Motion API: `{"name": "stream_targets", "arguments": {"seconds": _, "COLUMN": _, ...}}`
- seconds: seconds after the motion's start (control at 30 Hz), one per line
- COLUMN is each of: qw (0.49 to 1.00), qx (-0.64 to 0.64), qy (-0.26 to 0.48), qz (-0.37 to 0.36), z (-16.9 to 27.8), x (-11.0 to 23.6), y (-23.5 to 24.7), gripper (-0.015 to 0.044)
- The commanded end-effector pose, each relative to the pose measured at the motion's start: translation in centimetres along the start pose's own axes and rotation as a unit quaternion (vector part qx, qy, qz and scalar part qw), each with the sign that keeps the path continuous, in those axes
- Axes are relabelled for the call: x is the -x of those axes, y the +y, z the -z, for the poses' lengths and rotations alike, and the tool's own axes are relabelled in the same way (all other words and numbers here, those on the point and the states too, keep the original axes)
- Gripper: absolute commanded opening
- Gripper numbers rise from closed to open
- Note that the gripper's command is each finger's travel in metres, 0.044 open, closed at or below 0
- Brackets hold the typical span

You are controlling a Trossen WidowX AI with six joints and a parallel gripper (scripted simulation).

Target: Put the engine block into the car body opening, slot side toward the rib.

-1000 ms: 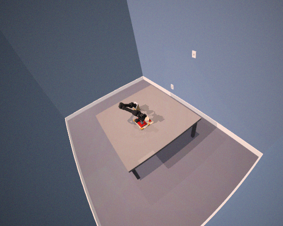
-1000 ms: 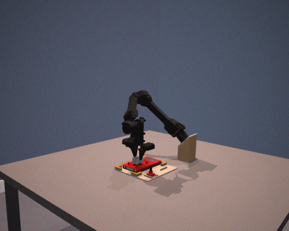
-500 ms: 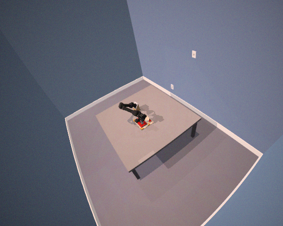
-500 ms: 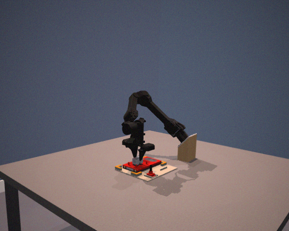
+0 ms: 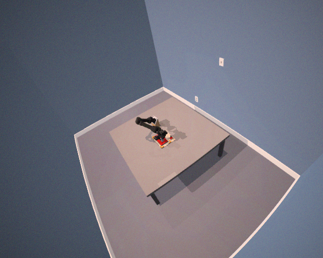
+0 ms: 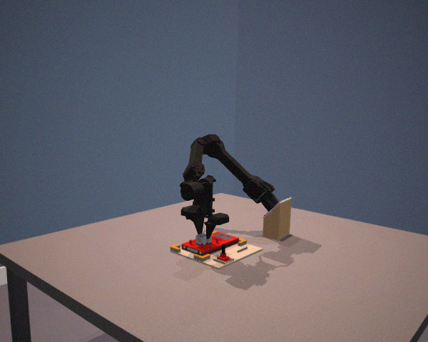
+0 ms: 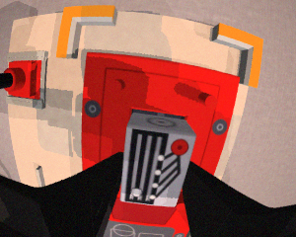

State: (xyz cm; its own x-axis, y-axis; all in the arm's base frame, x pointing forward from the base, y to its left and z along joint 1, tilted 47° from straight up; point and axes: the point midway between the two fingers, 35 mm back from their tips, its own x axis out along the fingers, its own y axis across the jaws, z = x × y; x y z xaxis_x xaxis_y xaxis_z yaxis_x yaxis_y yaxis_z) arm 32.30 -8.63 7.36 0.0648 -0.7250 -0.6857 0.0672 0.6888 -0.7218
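Observation:
My gripper (image 7: 154, 164) (image 6: 205, 235) (image 5: 162, 137) is shut on the grey engine block (image 7: 156, 158) (image 6: 203, 239), which has black slots and a red cap on top. The block sits low over the red car body (image 7: 109, 106) (image 6: 225, 239) (image 5: 163, 142), at or in its middle; the opening itself is hidden under the block. The car body lies on a cream base board (image 7: 162, 34) (image 6: 249, 250) with orange corner brackets (image 7: 89, 16).
A red holder with a black peg (image 7: 22, 81) (image 6: 223, 254) stands on the board's side. A tan wedge-shaped stand (image 6: 277, 222) holds the arm's base behind the board. The grey table (image 6: 96, 257) (image 5: 145, 166) carries everything.

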Motion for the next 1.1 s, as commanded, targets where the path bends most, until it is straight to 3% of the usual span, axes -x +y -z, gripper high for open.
{"name": "stream_targets", "arguments": {"seconds": 0.0, "qw": 1.0, "qx": 0.001, "qy": -0.001, "qz": 0.002, "z": -0.01, "x": -0.11, "y": -0.03, "gripper": 0.0159}}
{"name": "stream_targets", "arguments": {"seconds": 0.73, "qw": 1.0, "qx": 0.001, "qy": -0.001, "qz": 0.003, "z": -0.02, "x": -0.64, "y": -0.04, "gripper": 0.0159}}
{"name": "stream_targets", "arguments": {"seconds": 1.07, "qw": 1.0, "qx": 0.0, "qy": 0.0, "qz": 0.0, "z": -0.01, "x": -0.55, "y": -0.01, "gripper": 0.0422}}
